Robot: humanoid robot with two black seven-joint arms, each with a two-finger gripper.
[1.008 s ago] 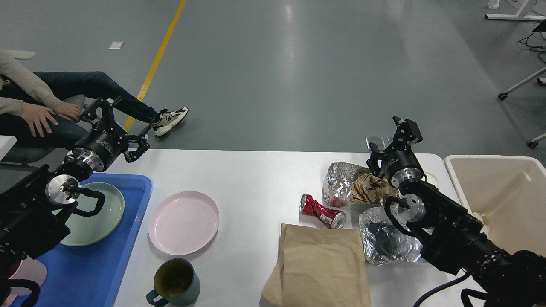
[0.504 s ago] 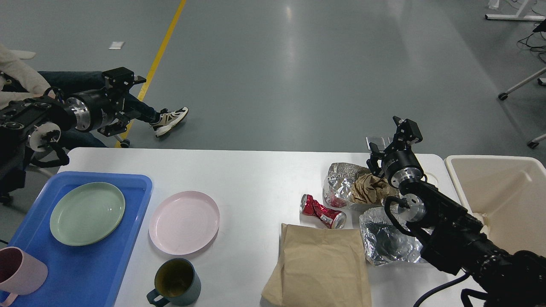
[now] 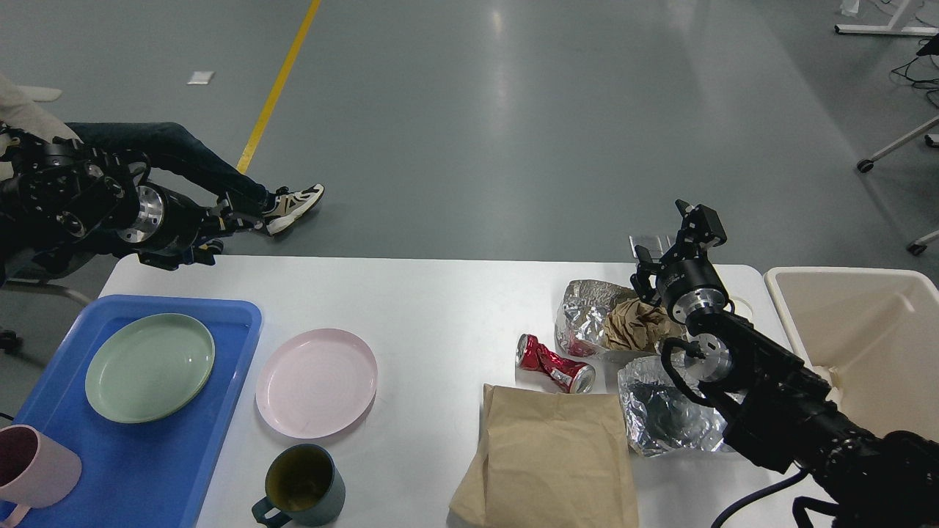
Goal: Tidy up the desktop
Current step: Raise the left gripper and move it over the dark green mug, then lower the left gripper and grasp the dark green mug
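The white desktop [image 3: 447,301] spans the lower half of the head view. A pink plate [image 3: 316,382] and a dark teal mug [image 3: 301,485] lie on its left part. Right of centre are a crushed red can [image 3: 554,362], two crumpled foil sheets [image 3: 585,314] [image 3: 664,415], a crumpled brown paper [image 3: 637,323] and a flat brown paper bag [image 3: 550,455]. My left gripper [image 3: 224,220] hangs past the table's far left corner, dark against a person's leg. My right gripper [image 3: 671,246] stands open above the table's far edge, just behind the foil and paper, holding nothing.
A blue tray [image 3: 154,477] at the left holds a green plate [image 3: 150,367] and a pink cup [image 3: 33,466]. A cream bin [image 3: 866,330] stands beyond the table's right end. A seated person [image 3: 191,165] is behind the far left corner.
My left arm has moved clear of the blue tray and swung back and left, past the table's far left corner. The right arm and the objects have not moved.
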